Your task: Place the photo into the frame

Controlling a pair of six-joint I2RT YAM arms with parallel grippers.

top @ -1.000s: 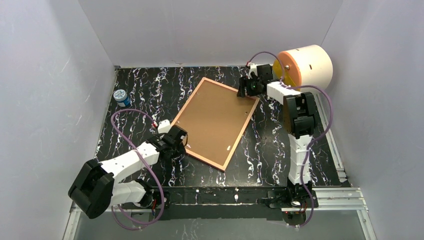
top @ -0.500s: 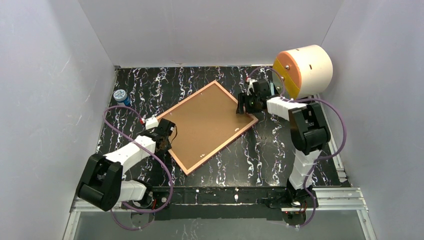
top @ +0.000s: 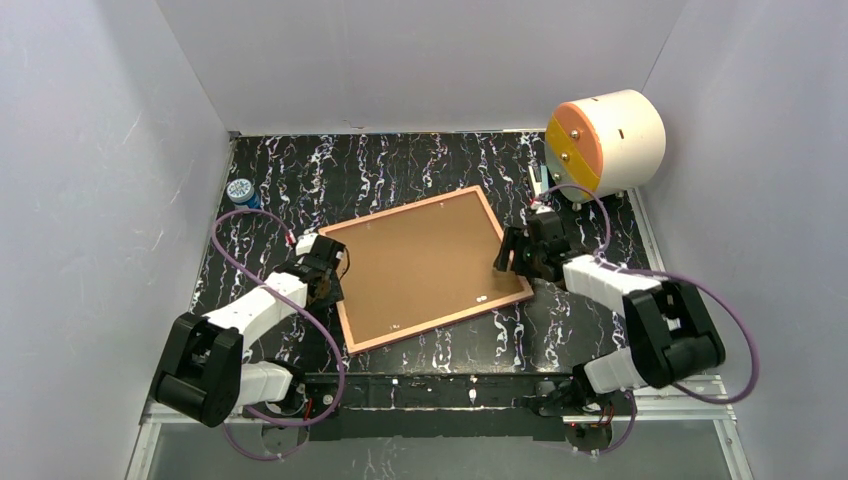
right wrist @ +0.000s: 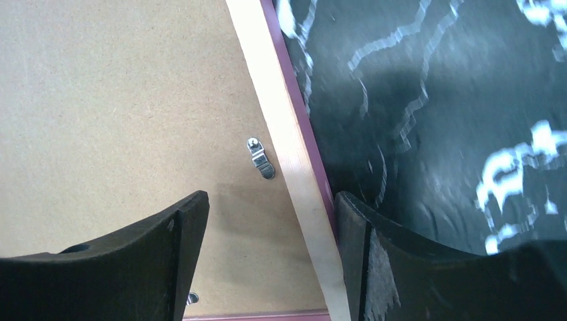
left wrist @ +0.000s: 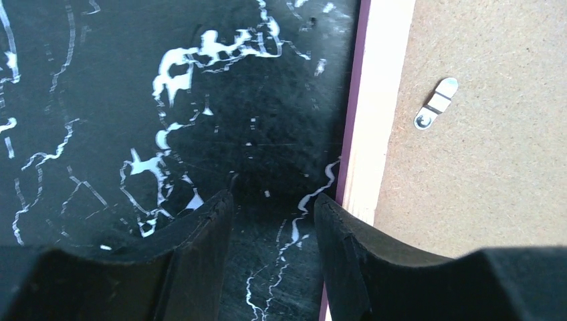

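Observation:
The frame [top: 400,208] lies face down on the black marbled table, its light wood back and thin pink edge showing. A brown backing board [top: 425,262] fills it, held by small metal clips [right wrist: 261,159]. My left gripper [top: 335,270] is open and empty on the table just left of the frame's left rail [left wrist: 378,100]; it also shows in the left wrist view [left wrist: 273,200]. My right gripper [top: 505,258] is open and straddles the right rail [right wrist: 284,134], with one finger over the board and the other at the pink outer edge; it also shows in the right wrist view [right wrist: 271,200]. The photo is not in view.
A white cylinder with an orange face [top: 605,140] stands at the back right. A small blue-lidded jar [top: 241,192] sits by the left wall. Grey walls close in the left, back and right sides.
The frame has turned clockwise on the table into a wider, flatter lie. My right gripper came toward the near side along with the frame's right edge. My left gripper stayed at the left edge.

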